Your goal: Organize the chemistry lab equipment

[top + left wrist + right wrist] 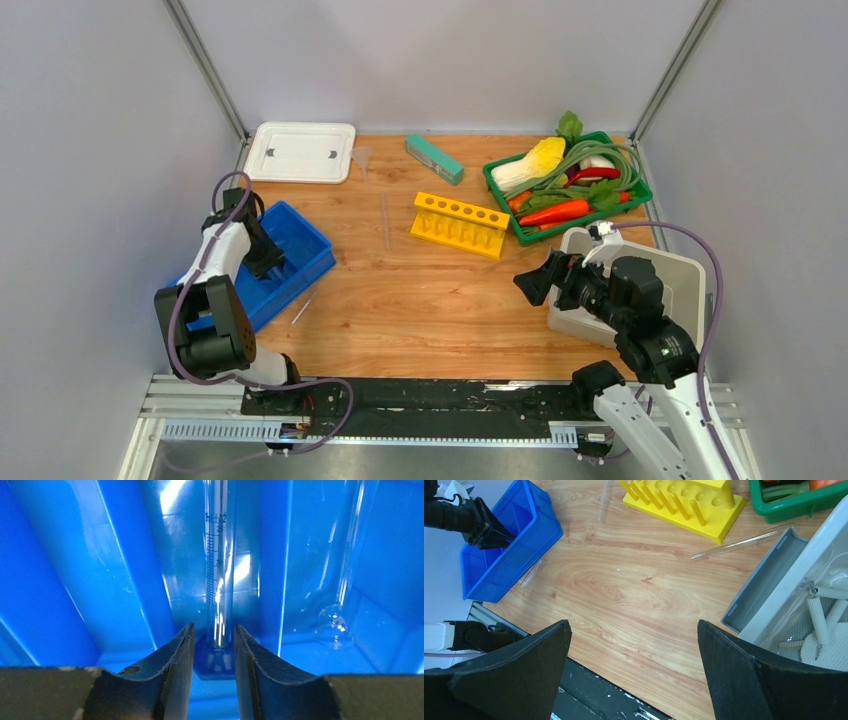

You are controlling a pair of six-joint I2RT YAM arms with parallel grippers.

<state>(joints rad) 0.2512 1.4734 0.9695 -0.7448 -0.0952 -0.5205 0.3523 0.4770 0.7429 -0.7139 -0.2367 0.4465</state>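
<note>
My left gripper (pixel 268 262) reaches down into the blue bin (pixel 305 260). In the left wrist view a clear graduated cylinder (pixel 218 570) on a blue foot lies just past my left gripper (pixel 214 632). The jaws stand slightly open with a gap on each side of the glass. A round-bulbed glass piece (pixel 334 627) lies in the compartment to the right. The yellow holed rack (pixel 459 224) stands mid-table, with clear tubes (pixel 386 220) (pixel 304 307) and a funnel (pixel 361 157) loose on the wood. My right gripper (pixel 535 278) hovers wide open and empty over bare wood (pixel 634 630).
A white lid (pixel 300 152) and a teal block (pixel 434 159) lie at the back. The green basket (pixel 567 185) of toy vegetables is back right. Beside my right arm, a grey-white bin (pixel 769 575) holds a pipe-clay triangle (pixel 821 615). Another tube (pixel 744 541) lies near the rack.
</note>
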